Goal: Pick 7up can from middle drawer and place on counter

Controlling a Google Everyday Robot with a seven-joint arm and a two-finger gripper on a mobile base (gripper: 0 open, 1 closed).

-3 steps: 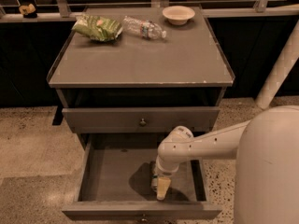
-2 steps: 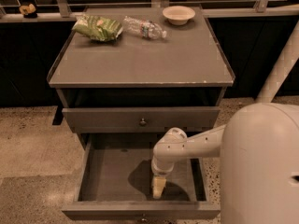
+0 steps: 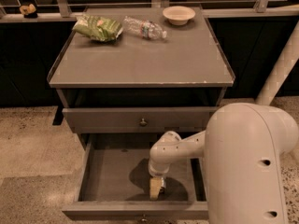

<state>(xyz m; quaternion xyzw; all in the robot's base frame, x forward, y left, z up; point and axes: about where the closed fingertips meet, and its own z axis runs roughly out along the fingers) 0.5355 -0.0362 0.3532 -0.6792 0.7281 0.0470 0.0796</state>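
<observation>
Little of the 7up can [image 3: 162, 185] shows: only a small dark, shiny sliver low in the middle drawer [image 3: 112, 177], near its front right. It is touching or just beside the gripper [image 3: 156, 189], which hangs down inside the pulled-out drawer. Whether the gripper clamps the can or stands apart I cannot tell. The pale arm [image 3: 180, 148] reaches in from the right. Above is the closed upper drawer [image 3: 107, 119]. On the counter [image 3: 140, 62], along its far edge, lie a green snack bag [image 3: 98, 28] at left, a water bottle [image 3: 145, 29] on its side and a bowl [image 3: 179, 15] at right.
</observation>
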